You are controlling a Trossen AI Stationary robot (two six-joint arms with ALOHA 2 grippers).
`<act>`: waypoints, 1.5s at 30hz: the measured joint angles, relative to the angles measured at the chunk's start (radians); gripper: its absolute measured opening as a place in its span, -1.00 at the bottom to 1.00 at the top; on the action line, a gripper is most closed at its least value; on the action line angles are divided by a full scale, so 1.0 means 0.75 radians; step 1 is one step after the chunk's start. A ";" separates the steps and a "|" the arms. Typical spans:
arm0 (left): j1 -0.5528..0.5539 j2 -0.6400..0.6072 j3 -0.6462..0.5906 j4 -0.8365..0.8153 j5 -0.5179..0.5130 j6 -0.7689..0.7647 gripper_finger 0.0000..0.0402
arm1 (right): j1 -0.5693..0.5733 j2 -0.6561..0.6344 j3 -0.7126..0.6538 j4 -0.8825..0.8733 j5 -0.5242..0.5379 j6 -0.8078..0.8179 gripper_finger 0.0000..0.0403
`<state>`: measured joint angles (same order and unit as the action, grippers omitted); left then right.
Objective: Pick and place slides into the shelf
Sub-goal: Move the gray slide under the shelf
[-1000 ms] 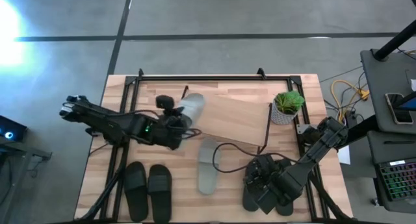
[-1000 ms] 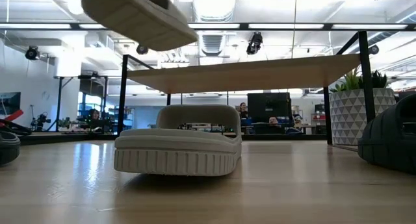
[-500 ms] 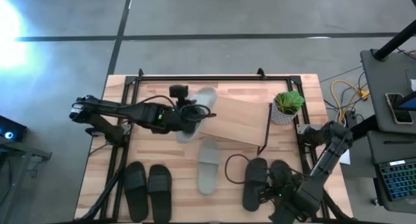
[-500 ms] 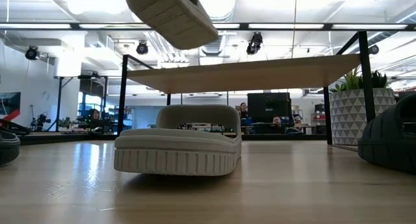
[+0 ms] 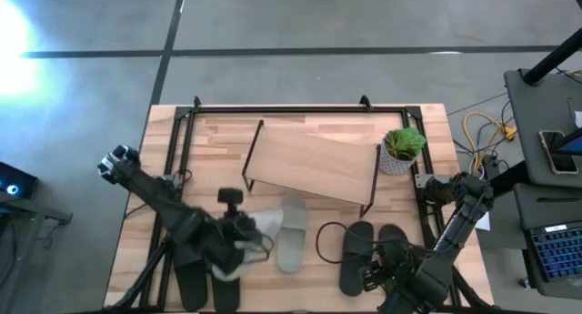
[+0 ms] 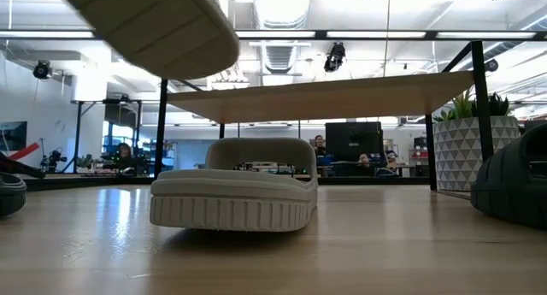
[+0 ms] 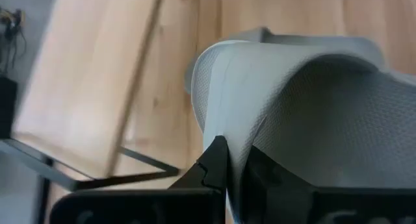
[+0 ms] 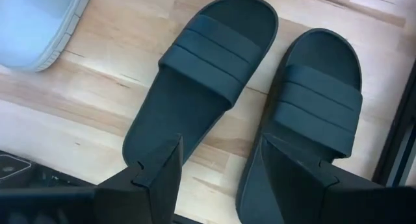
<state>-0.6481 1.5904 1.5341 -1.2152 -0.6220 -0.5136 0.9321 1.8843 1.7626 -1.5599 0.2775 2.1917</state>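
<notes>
Two grey slides from above: one flat on the bench (image 5: pixel 182 150) in front of the shelf (image 5: pixel 314 164), the other (image 5: pixel 264 225) pinched in the left claw (image 5: pixel 244 234) just beside it. Low down, the resting grey slide (image 6: pixel 232 186) sits before the shelf, the carried one aloft. The left wrist shows fingers (image 7: pixel 214 160) clamped on grey strap. The right claw (image 8: pixel 218 162), spread, hovers over a black pair (image 8: pixel 260 100).

Space under shelf (image 5: pixel 314 164) board open, seen clear through in low view; grey slide (image 5: pixel 291 233) lies on bench (image 5: pixel 300 132) in front of that opening; potted plant (image 5: pixel 401 148) stands just beside shelf's right legs; black pair (image 5: pixel 371 252) fills bench near right gripper (image 5: pixel 386 282); bare bench behind shelf
</notes>
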 joint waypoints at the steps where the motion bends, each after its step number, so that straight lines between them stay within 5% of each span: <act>1: -0.017 0.027 0.000 0.000 -0.006 -0.049 -1.00 | 0.000 0.000 0.000 -0.002 0.001 -0.002 -0.01; 12: -0.012 0.437 0.086 -0.270 0.057 -0.592 -1.00 | 0.015 0.000 -0.001 0.003 0.003 -0.042 -0.01; 21: -0.005 0.637 0.217 -0.290 -0.075 -0.593 -1.00 | 0.045 -0.001 -0.001 0.010 0.003 -0.040 -0.01; 34: 0.044 0.686 0.194 -0.311 -0.160 -0.526 -0.99 | 0.052 -0.001 -0.002 0.027 0.015 -0.031 -0.01; 45: 0.097 0.689 0.188 -0.276 -0.141 -0.443 -0.40 | 0.052 -0.002 -0.002 0.027 0.050 -0.037 -0.01</act>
<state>-0.5754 2.1071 1.6752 -1.4220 -0.7274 -0.8462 0.9710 1.8832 1.7611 -1.5398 0.3149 2.1636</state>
